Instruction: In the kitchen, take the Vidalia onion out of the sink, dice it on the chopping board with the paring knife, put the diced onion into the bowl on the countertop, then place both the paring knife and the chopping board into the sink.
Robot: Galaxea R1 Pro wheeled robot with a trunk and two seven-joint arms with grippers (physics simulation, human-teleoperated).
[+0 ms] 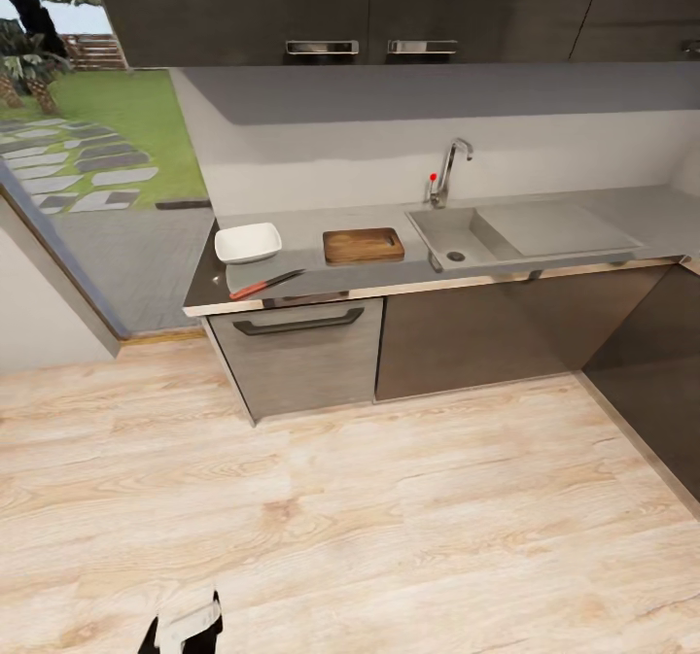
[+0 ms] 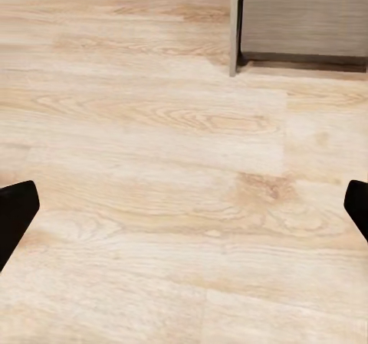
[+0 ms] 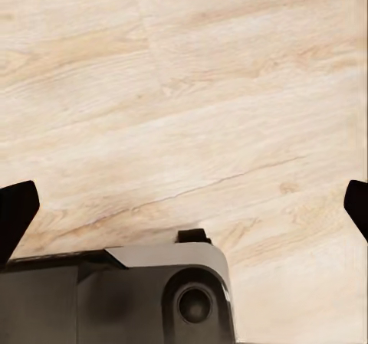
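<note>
Paring knife (image 1: 266, 285) near countertop (image 1: 389, 270) edge, sink (image 1: 457, 236) interior partly hidden

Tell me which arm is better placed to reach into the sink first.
Neither clearly yet. The robot stands back on the wood floor, and both wrist views show open fingers over floor. The sink lies right of the board and bowl, so the right arm looks likelier, tentatively.

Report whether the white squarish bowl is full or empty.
Empty: the white squarish bowl on the grey countertop shows only its bare white inside in the head view.
</note>
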